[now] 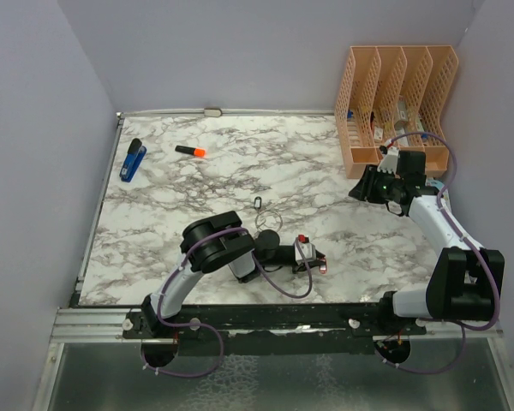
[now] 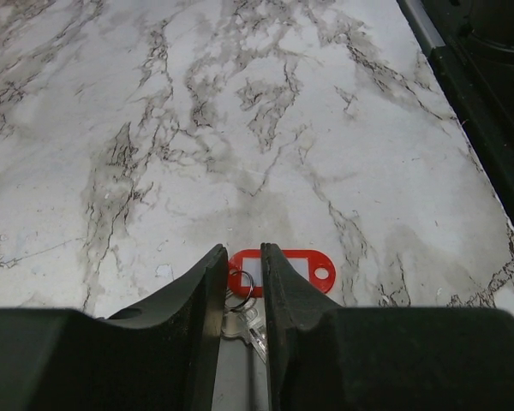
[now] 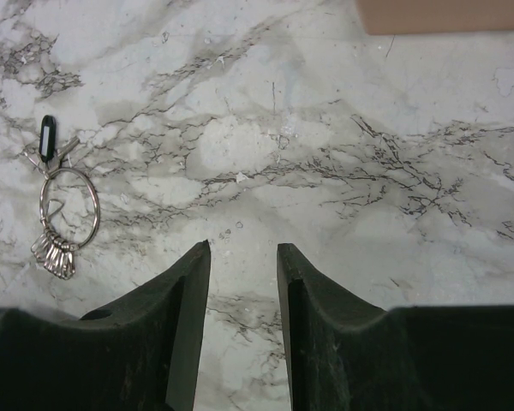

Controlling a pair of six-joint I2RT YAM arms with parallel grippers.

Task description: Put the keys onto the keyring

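A silver key on a small split ring with a red rectangular tag lies on the marble near the table's front edge. My left gripper straddles that small ring and key, its jaws narrowly apart with a slit still showing beside the ring. Left gripper is low on the table. The keyring, a thin wire ring with a bunch of small silver keys and a dark-headed key, lies mid-table. Keyring is apart from both grippers. My right gripper hangs open and empty over bare marble.
A peach file organiser stands at the back right, just behind the right gripper. An orange-capped black marker and a blue object lie at the back left. The black front rail runs beside the left gripper.
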